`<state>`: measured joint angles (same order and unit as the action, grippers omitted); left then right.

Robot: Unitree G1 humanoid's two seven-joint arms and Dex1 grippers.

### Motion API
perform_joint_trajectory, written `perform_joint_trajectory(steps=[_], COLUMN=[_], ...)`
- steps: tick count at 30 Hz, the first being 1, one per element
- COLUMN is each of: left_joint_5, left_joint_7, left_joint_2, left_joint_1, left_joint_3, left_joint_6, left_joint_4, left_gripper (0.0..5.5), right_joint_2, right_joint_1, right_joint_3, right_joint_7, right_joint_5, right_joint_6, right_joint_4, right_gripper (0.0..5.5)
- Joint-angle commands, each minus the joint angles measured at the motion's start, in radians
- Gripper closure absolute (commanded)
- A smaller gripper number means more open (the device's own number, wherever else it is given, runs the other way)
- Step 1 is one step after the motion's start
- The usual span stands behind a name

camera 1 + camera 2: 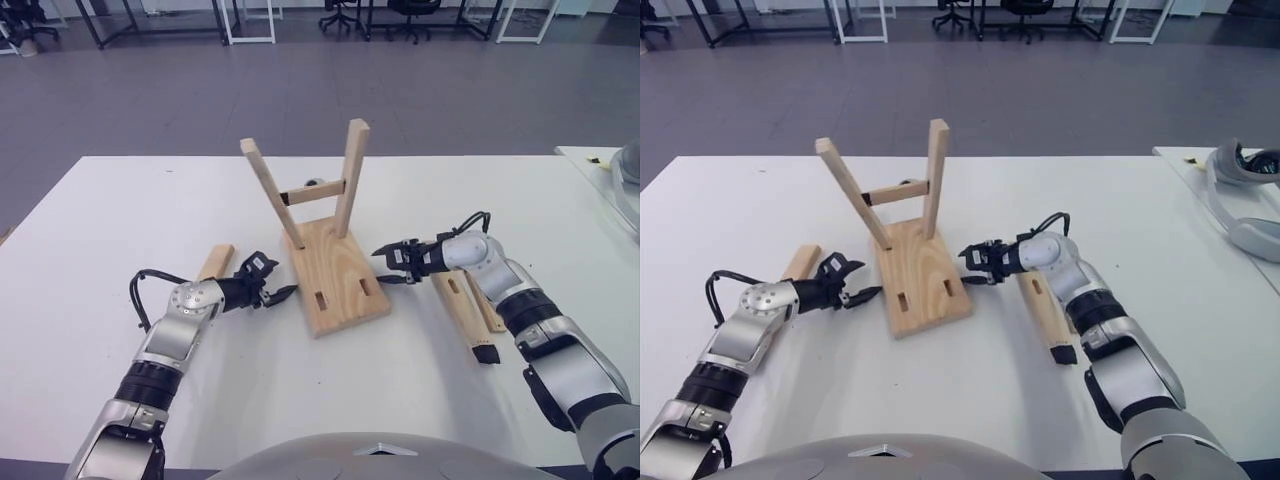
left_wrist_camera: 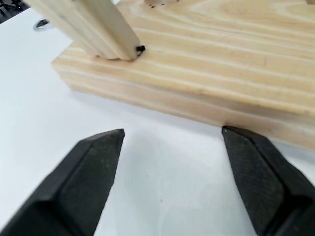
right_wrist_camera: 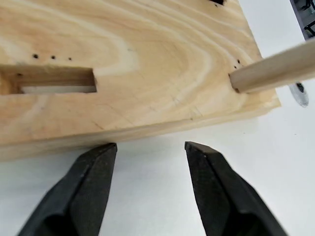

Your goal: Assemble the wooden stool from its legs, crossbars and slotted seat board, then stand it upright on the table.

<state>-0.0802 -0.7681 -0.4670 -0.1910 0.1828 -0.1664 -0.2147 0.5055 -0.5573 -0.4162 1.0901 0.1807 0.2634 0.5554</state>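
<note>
Left eye view: the slotted seat board [image 1: 335, 275] lies at centre frame on the white table [image 1: 100, 230]. 2 legs [image 1: 350, 180] stand in its far slots, joined by a crossbar [image 1: 312, 192]. The 2 near slots [image 1: 320, 298] are empty. A loose leg [image 1: 215, 262] lies left and loose pieces [image 1: 462, 298] lie right, so I judge the task roughly half done. The left gripper [image 1: 283, 293] and right gripper [image 1: 383, 266] flank the board, jaws apart and empty. Grey floor and desks [image 1: 160, 20] run along the top.

Board [image 1: 338, 268] between left pincer [image 1: 283, 296], right pincer [image 1: 382, 266].
</note>
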Motion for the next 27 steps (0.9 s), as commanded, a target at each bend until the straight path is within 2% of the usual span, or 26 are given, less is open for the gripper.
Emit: perform_joint_trajectory(steps=[1, 6, 9, 12, 18, 21, 27], left_joint_5=[0.020, 0.043, 0.030, -0.038, -0.067, -0.067, -0.070], left_joint_7=[-0.020, 0.009, 0.077, 0.138, 0.309, 0.371, 0.413], left_joint_2=[0.025, -0.042, -0.087, -0.049, 0.062, 0.092, 0.109], left_joint_1=[-0.018, 0.061, 0.150, 0.207, 0.265, 0.297, 0.336], left_joint_3=[0.027, -0.006, -0.098, -0.168, -0.194, -0.219, -0.212], left_joint_6=[0.067, 0.093, 0.049, -0.048, -0.204, -0.243, -0.286], left_joint_4=[-0.072, 0.014, 0.214, 0.452, 0.711, 0.756, 0.810], left_gripper=[1.84, 1.84, 1.84, 1.84, 1.84, 1.84, 1.84], right_joint_2=[-0.016, -0.021, -0.018, -0.019, 0.027, 0.062, 0.041], right_joint_1=[0.074, 0.049, 0.088, 0.126, 0.344, 0.515, 0.597], right_joint_3=[-0.027, 0.055, 0.183, 0.308, 0.537, 0.538, 0.590], right_joint_7=[0.053, -0.112, -0.233, -0.384, -0.485, -0.416, -0.491], right_joint_5=[-0.029, -0.003, -0.057, -0.086, -0.199, -0.246, -0.276], right_joint_6=[-0.082, -0.123, -0.229, -0.345, -0.613, -0.672, -0.749], right_joint_4=[-0.136, -0.159, -0.262, -0.291, -0.447, -0.575, -0.655], right_gripper=[2.89, 2.89, 2.89, 2.89, 2.89, 2.89, 2.89])
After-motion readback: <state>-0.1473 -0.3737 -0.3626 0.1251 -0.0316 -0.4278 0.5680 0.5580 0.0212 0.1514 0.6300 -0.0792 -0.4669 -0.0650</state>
